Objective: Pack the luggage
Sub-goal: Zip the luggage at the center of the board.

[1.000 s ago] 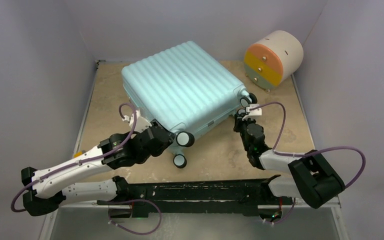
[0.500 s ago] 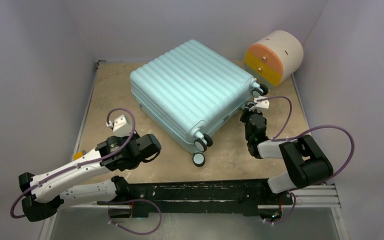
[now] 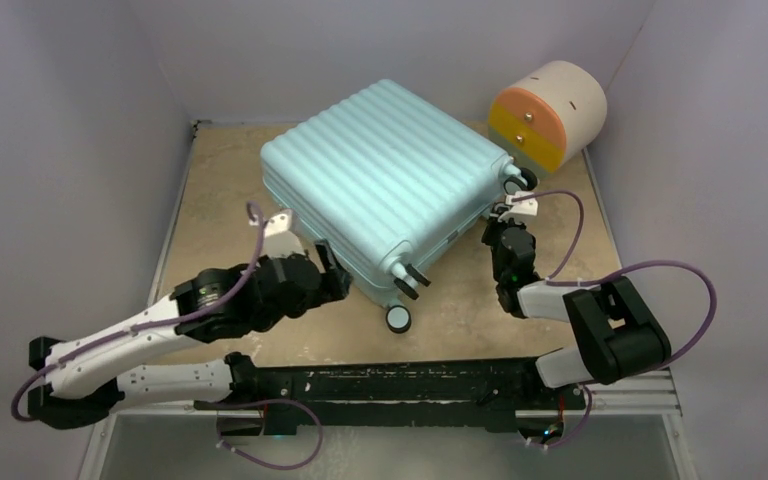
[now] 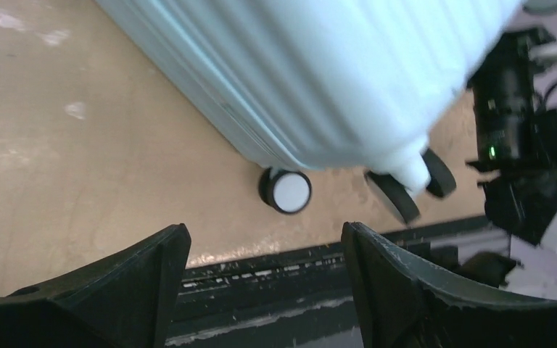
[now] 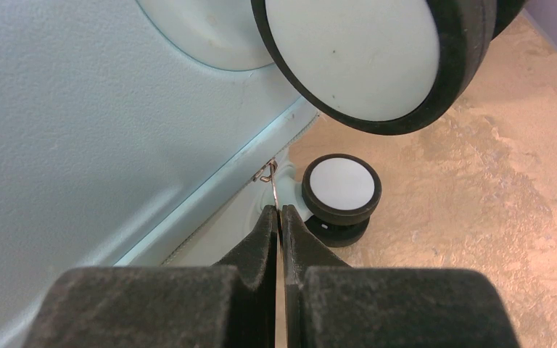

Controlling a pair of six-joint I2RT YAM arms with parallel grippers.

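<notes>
From above, a large pale teal hard-shell suitcase [image 3: 385, 175] lies closed and flat on the tan, mottled table [image 3: 215, 190], towards the far middle. Its ribbed shell faces up and its small black-and-white wheels [image 3: 397, 318] point to the near right. Far right of it, just beside its corner, a round cream drawer unit [image 3: 550, 115] stands upright with smooth orange and yellow fronts showing. The left gripper [image 3: 328, 268] sits at the suitcase's near-left corner with its jaws spread and nothing between them. The right gripper [image 3: 495, 220] is pressed up to the suitcase's right side, near a wheel.

The left wrist view has two dark, matt fingers [image 4: 138, 290] standing wide apart and empty, well above the table [image 4: 80, 167]. Beyond them are the suitcase's [image 4: 319, 72] ribbed upper shell, somewhat blurred, and one white-faced wheel [image 4: 286, 191] resting on the table.

In the right wrist view, the right gripper [image 5: 279, 217] is clenched, its rough black fingertips pinching a thin metal zip pull [image 5: 270, 181] that hangs from the seam of the finely grained shell [image 5: 80, 130]. A big rubber-rimmed wheel [image 5: 362, 51] looms above, and a smaller-looking one [image 5: 341, 188] stands on the table just right of the fingertips.
</notes>
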